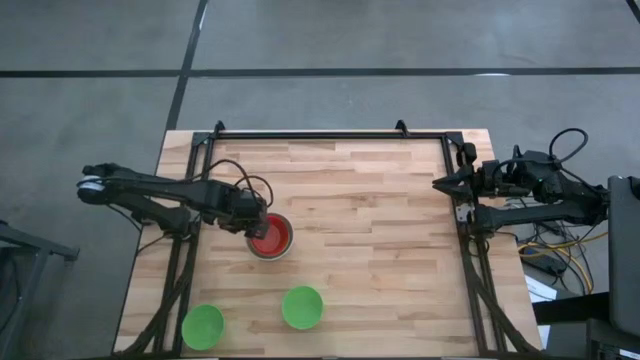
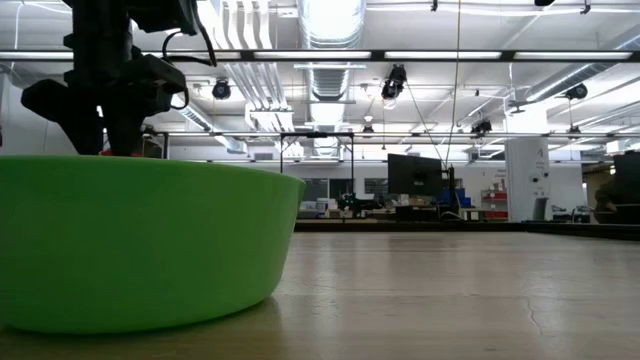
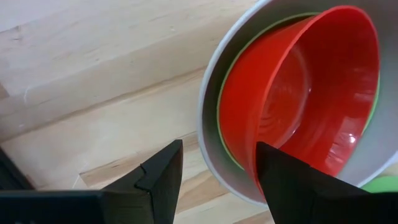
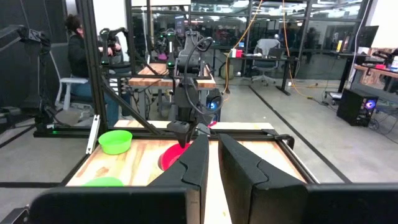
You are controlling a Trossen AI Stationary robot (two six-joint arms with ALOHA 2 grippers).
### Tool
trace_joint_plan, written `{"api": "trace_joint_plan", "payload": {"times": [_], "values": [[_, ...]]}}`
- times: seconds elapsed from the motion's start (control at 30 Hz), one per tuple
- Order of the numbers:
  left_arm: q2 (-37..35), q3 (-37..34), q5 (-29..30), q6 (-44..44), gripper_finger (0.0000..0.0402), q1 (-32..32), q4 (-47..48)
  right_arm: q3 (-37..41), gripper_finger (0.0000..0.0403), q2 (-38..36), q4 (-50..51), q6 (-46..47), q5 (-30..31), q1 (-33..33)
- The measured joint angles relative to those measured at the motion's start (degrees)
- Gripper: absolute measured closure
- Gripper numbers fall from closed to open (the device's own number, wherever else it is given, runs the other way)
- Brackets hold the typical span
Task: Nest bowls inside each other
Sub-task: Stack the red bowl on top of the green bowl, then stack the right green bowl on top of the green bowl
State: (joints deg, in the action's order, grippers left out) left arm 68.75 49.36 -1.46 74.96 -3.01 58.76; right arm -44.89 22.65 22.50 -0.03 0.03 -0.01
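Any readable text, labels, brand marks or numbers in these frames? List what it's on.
None readable.
Red bowl, grey-white bowl, loose green bowls: no markings visible.
Left gripper, right gripper: no labels visible.
Monitors in the room behind: too small to tell.

My left gripper (image 3: 217,177) hung spread over the near rim of the nested stack (image 1: 270,238), one finger outside the white bowl (image 3: 208,124), the other over the red bowl (image 3: 298,87). Bare table (image 1: 380,210) lay open toward my right gripper (image 1: 440,183), waiting at the far edge. Two green bowls (image 1: 203,326) (image 1: 302,307) stood apart near the front edge, with passable gaps between them.
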Motion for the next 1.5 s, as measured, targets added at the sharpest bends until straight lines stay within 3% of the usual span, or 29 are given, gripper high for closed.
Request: {"api": "trace_joint_plan", "payload": {"times": [0.53,1.03,1.5], "values": [[-0.4,-2.5,-2.7,1.1,0.0211,0.0,-2.0,0.0,0.0369,0.0,0.0,0.0,0.0,0.0],[-5.5,0.6,1.1,-1.0,0.0209,0.0,-2.0,0.0,0.0369,0.0,0.0,0.0,0.0,0.0],[-5.0,4.8,6.1,0.7,0.0209,-6.7,-2.6,0.0,0.0369,0.0,0.0,0.0,0.0,0.0]]}}
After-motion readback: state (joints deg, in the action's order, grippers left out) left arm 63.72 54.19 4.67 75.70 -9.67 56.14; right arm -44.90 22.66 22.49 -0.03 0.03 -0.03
